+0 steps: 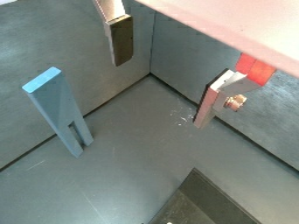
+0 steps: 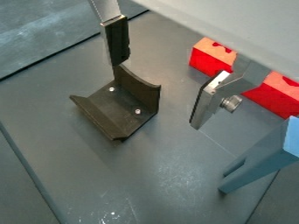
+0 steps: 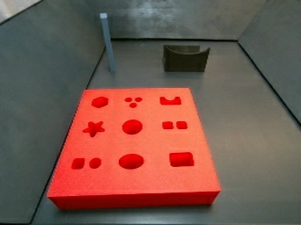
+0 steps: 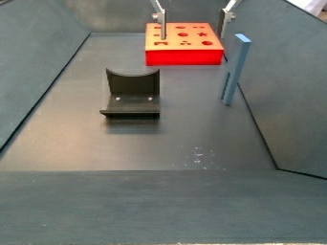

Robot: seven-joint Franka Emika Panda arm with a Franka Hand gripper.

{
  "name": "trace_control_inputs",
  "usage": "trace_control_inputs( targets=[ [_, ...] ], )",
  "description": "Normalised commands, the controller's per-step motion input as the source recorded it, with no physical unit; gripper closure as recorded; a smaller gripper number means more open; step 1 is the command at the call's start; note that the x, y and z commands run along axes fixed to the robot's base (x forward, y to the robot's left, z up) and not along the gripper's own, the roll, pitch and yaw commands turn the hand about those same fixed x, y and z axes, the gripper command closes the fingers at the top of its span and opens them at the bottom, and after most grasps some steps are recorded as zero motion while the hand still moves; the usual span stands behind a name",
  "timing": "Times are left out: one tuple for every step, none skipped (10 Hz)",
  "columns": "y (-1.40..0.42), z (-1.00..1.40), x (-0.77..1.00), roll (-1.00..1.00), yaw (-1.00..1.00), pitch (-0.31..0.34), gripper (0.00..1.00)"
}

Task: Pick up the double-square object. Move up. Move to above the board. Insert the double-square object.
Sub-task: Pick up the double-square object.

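The double-square object is a slender grey-blue bar standing upright on the floor beside a grey wall. Its two square prongs point down in a wrist view, and it shows too in a side view. The board is a flat bright-red slab with shaped cut-outs, lying apart from the bar. My gripper hangs high above the floor near the board, not far from the bar. It is open, and nothing lies between its silver fingers in either wrist view.
A dark U-shaped block rests on the grey floor beside the board, also seen under the gripper and at the back. Sloping grey walls enclose the floor on all sides.
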Motion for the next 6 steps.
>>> trace_control_inputs(
  targets=[
    [-0.09, 0.00, -0.58, 0.00, 0.00, -0.049, 0.00],
    [-0.35, -0.01, -0.75, 0.00, 0.43, -0.084, 0.00],
    [-0.49, 0.00, -0.52, 0.00, 0.62, -0.103, 0.00],
    [-0.48, 0.12, -0.49, 0.00, 0.67, -0.124, 0.00],
    [-0.44, 0.07, -0.50, 0.00, 0.67, -0.126, 0.00],
    [-0.28, -0.07, -0.61, 0.04, 0.63, -0.110, 0.00]
  ],
)
